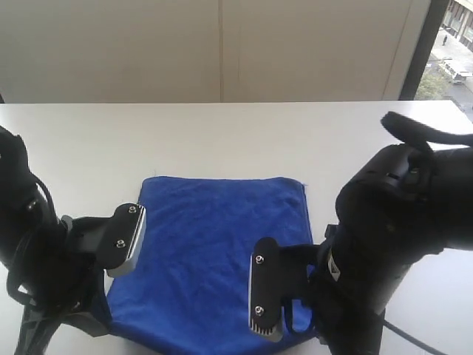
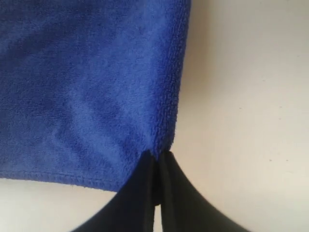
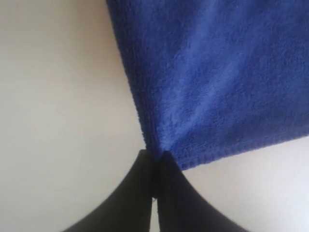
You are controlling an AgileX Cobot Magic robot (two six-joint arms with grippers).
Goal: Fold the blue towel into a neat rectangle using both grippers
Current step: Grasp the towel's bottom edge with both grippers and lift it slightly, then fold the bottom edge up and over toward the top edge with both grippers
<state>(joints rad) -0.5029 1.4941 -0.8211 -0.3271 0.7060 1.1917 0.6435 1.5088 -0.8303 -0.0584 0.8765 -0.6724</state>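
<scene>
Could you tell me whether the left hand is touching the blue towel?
Touching. The left wrist view shows the left hand shut on the blue towel at its corner.

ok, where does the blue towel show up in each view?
Exterior: blue towel lies lower centre, between both arms.
Left wrist: blue towel fills the picture's upper left, corner in the shut left pincer.
Right wrist: blue towel fills the upper right, corner in the shut right pincer.
Shared landmark: white table around it.
</scene>
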